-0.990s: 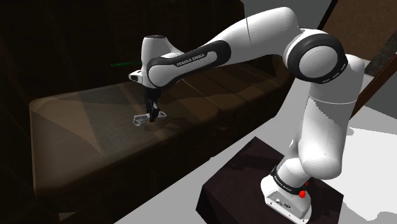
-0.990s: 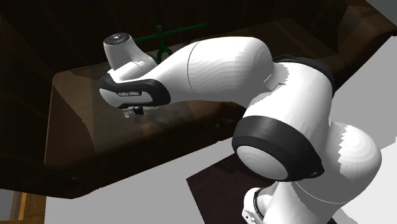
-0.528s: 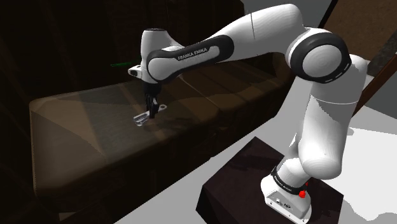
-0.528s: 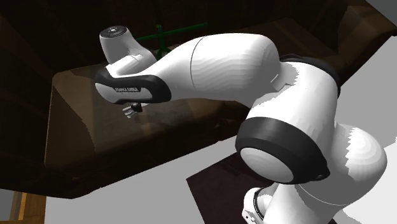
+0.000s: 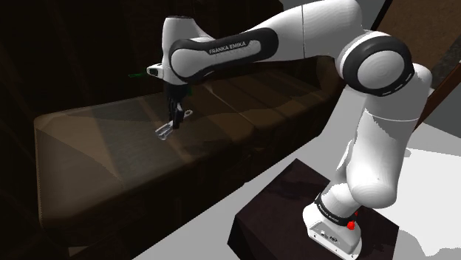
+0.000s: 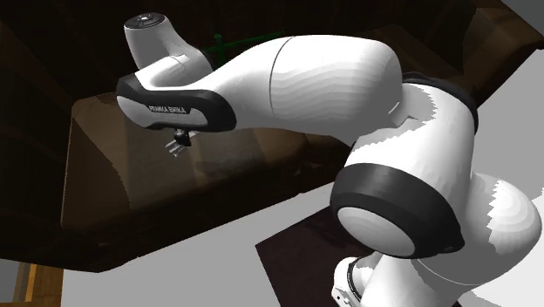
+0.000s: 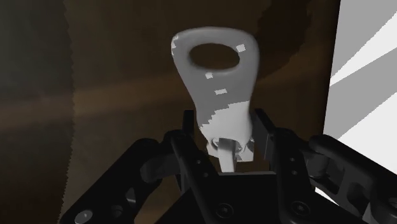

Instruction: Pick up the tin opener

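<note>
Grey-white tin opener (image 7: pixel 216 76) is clamped in the black pincer (image 7: pixel 226 137), with its ring end poking out past the fingertips; the wrist view nails that. In the shoulder view it hangs mid-left over the brown sofa seat (image 5: pixel 96 148), well away from the seat's front edge, with the dark backrest (image 5: pixel 89 59) behind.

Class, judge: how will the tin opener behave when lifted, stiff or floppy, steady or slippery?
Probably stiff: the opener juts straight from the hand without sagging. Likely light, being thin and flat. Gripped near its middle, it might pivot.
</note>
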You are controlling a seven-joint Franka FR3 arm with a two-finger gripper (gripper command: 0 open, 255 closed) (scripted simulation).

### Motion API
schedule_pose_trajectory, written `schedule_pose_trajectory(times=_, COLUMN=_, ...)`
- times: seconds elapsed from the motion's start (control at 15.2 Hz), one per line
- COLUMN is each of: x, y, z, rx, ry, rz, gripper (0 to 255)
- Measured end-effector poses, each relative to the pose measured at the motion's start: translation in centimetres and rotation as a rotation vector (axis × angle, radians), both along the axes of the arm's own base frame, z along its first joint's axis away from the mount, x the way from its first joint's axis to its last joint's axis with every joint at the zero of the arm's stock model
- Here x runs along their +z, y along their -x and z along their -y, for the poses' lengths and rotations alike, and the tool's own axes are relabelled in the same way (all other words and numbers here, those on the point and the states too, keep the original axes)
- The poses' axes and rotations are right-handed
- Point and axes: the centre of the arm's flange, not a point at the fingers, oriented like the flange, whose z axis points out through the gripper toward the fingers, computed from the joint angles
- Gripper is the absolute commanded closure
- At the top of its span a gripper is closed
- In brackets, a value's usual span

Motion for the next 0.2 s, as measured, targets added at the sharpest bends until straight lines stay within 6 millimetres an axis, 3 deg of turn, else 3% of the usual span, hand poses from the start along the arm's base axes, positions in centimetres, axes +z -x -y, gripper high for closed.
schedule_pose_trajectory(times=0.2, x=1.37, y=-0.04, z=-0.12, rx=0.0, ry=0.0, rz=0.0, gripper=255)
